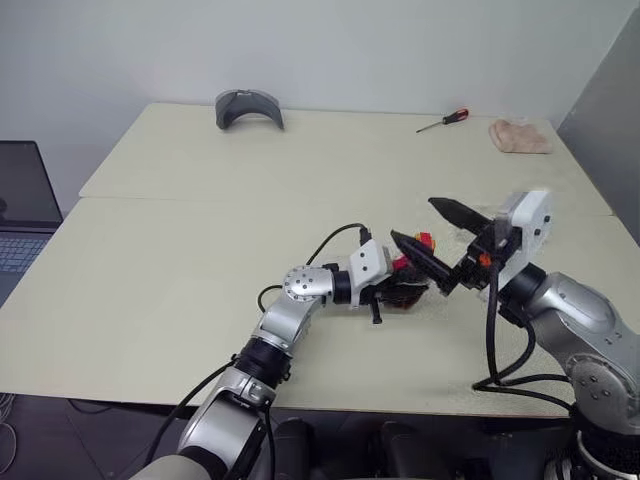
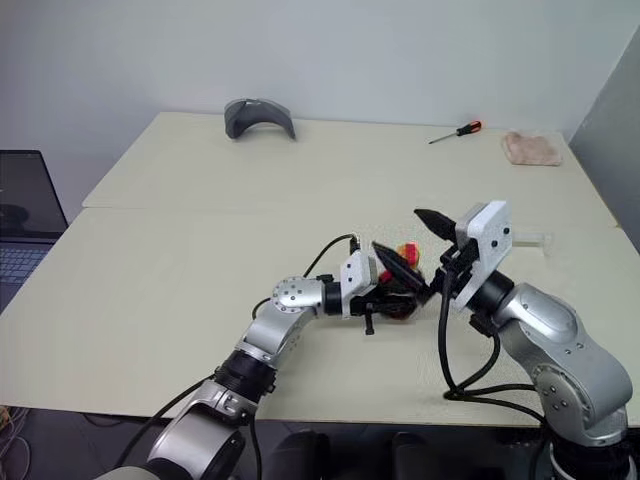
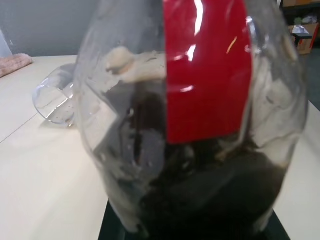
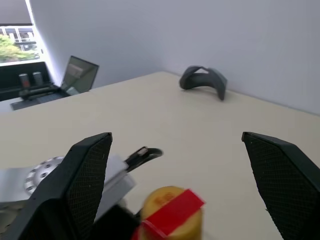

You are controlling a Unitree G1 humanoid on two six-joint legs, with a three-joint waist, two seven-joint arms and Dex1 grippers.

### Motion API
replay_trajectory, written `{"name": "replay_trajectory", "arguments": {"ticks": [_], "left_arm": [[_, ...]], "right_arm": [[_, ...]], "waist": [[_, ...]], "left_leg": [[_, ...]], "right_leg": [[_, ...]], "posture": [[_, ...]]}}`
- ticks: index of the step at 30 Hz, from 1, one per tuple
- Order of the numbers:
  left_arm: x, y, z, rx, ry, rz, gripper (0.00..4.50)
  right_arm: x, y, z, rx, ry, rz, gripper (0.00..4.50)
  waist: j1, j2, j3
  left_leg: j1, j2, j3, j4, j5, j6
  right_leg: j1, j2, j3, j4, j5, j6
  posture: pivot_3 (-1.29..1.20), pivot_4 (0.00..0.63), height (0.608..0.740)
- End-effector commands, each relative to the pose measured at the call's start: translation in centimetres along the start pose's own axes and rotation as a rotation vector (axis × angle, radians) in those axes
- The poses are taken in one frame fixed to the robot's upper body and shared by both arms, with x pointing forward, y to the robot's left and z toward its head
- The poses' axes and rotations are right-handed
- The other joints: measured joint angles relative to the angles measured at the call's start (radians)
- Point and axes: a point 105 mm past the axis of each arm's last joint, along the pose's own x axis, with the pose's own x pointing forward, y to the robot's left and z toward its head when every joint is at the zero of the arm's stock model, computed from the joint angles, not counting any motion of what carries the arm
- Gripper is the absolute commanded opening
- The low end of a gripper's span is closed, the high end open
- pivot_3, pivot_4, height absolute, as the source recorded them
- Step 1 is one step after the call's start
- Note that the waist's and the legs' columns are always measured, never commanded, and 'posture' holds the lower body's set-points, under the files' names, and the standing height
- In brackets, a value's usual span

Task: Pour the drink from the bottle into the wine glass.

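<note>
My left gripper (image 1: 402, 288) is shut on the bottle (image 1: 410, 285) near the table's middle front and holds it upright. The bottle's yellow cap (image 4: 170, 210) with a red band is on. In the left wrist view the bottle's red label (image 3: 207, 70) and the dark drink (image 3: 210, 195) in its lower half are close up. My right gripper (image 1: 412, 220) hangs open just above and beside the cap, one finger on each side, touching nothing. The clear wine glass (image 3: 54, 100) seems to lie on its side on the table beyond the bottle, to the right.
On the cream table (image 1: 200, 250), a grey curved object (image 1: 248, 106) sits at the far edge, a red-handled screwdriver (image 1: 443, 120) and a pink cloth (image 1: 520, 136) at the far right. A laptop (image 1: 20, 200) stands off the table's left side.
</note>
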Motion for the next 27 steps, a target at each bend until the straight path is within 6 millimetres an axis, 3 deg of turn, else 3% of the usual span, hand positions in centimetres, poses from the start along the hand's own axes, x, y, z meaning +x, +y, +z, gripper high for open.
{"name": "replay_trajectory", "arguments": {"ticks": [1,7,12,17,21,27], "left_arm": [[0.1,0.5,1.8,0.051,-0.063,0.006,0.77],[0.1,0.7,1.7,0.051,-0.062,0.014,0.77],[0.1,0.7,1.7,0.050,-0.063,0.017,0.77],[0.0,0.7,1.6,0.050,-0.061,0.019,0.77],[0.0,0.7,1.7,0.052,-0.063,0.019,0.77],[0.1,0.7,1.8,0.056,-0.063,0.014,0.77]], "right_arm": [[-1.2,-1.2,0.0,-0.040,0.001,-0.046,4.44],[-3.1,-2.0,-1.0,-0.071,0.066,-0.064,4.44],[-4.8,-3.3,-0.3,-0.053,0.064,-0.106,4.44],[-5.2,-0.4,-0.1,0.032,0.119,0.079,4.44],[-3.9,2.2,0.0,0.050,0.127,0.193,4.44],[-0.8,2.0,0.9,0.024,0.016,0.129,4.44]], "waist": [[0.001,0.000,0.000],[0.001,0.000,0.000],[0.001,0.000,0.000],[0.000,0.000,0.000],[-0.003,0.000,0.000],[-0.002,0.000,0.000]], "left_leg": [[0.000,0.000,0.000,0.000,0.000,0.000],[0.000,0.000,0.000,0.000,0.000,0.000],[0.000,0.000,0.000,0.000,0.000,0.000],[0.000,0.000,0.000,0.000,0.000,0.000],[0.001,0.001,0.000,0.000,0.000,0.000],[0.000,0.001,0.000,0.000,0.000,0.000]], "right_leg": [[0.000,0.000,0.000,0.000,0.000,0.000],[0.000,0.000,0.000,0.000,0.000,0.000],[0.000,0.000,0.000,0.000,0.000,0.000],[0.000,0.001,0.000,0.000,0.000,0.000],[0.000,0.002,0.000,0.000,0.000,0.000],[0.000,0.003,0.001,0.000,-0.003,0.005]], "posture": [[0.00,0.150,0.740],[0.00,0.150,0.740],[0.00,0.150,0.740],[0.00,0.150,0.740],[0.00,0.150,0.740],[0.00,0.150,0.740]]}}
